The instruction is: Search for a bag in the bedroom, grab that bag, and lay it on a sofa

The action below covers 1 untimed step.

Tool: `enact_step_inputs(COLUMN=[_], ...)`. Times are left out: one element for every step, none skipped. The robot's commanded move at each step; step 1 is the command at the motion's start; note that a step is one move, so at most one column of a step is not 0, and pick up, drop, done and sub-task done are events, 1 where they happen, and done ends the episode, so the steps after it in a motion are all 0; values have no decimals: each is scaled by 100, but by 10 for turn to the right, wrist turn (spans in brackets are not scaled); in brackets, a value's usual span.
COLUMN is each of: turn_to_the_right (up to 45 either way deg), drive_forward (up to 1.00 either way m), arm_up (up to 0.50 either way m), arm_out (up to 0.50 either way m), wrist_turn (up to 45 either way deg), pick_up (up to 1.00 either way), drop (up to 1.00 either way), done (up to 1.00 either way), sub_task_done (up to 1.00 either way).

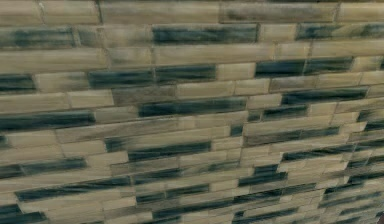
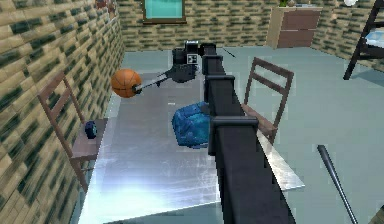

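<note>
Brick wall point(image 1: 190, 110), tan and dark blocks, sat close ahead in the forward view. Arm side view, left to right: more brick at the left edge, wooden chair point(image 2: 58, 105) against the grey table point(image 2: 140, 180), small dark blue thing point(image 2: 91, 129) on its seat. Orange ball point(image 2: 125, 82) on the tabletop, upper left. Arm point(image 2: 235, 140) ran as a dark bar from the bottom edge up over the table, wrist turned so the gripper point(image 2: 146, 85) pointed left, fingertips at the ball. Couldn't tell the claw's state, nor whether it had hold of anything. Blue bag point(image 2: 188, 125) lay mid-table, just left of the arm, below the gripper. Second chair point(image 2: 268, 85) right of the table, dark bat point(image 2: 335, 180) on the floor lower right, dresser point(image 2: 295, 25) upper right.
</note>
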Motion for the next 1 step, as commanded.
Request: enact_step_inputs(turn_to_the_right=[0], drive_forward=[0], arm_up=[0], arm_out=[0], wrist_turn=[450], pick_up=[0], drop=[0], done=[0], sub_task_done=[0])
